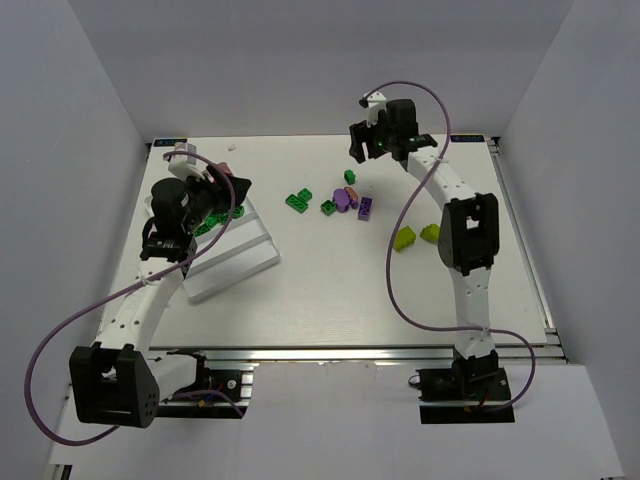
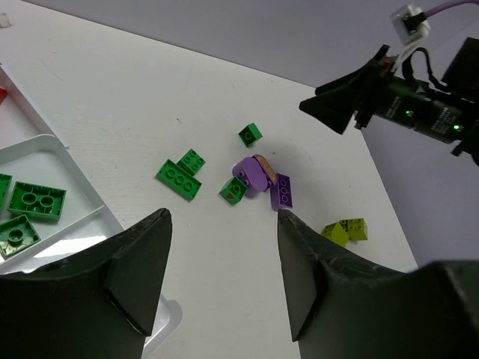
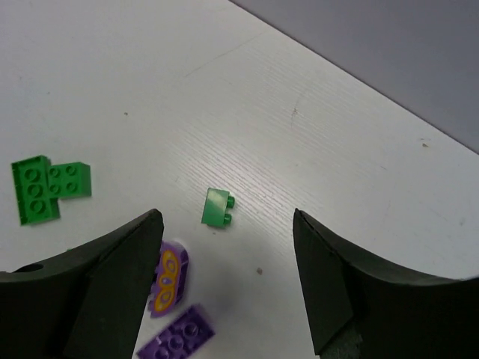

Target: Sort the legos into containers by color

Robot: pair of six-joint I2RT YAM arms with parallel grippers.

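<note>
The white ridged tray (image 1: 240, 255) lies at the left; it holds green bricks (image 2: 36, 200) and a bit of red (image 2: 2, 95). My left gripper (image 1: 232, 195) hangs open and empty over the tray's far right edge (image 2: 222, 215). On the table's middle lie green bricks (image 1: 298, 199), a rounded purple brick (image 1: 343, 198), a flat purple brick (image 1: 367, 207) and two yellow-green bricks (image 1: 404, 238). My right gripper (image 1: 362, 145) is open and empty above a small green brick (image 3: 215, 208) that lies on its side, apart from the rest (image 1: 350, 177).
A small pale piece (image 1: 230, 143) lies near the table's far edge. Grey walls close in the back and both sides. Purple cables loop from both arms. The right arm's elbow (image 1: 468, 235) stands next to the yellow-green bricks.
</note>
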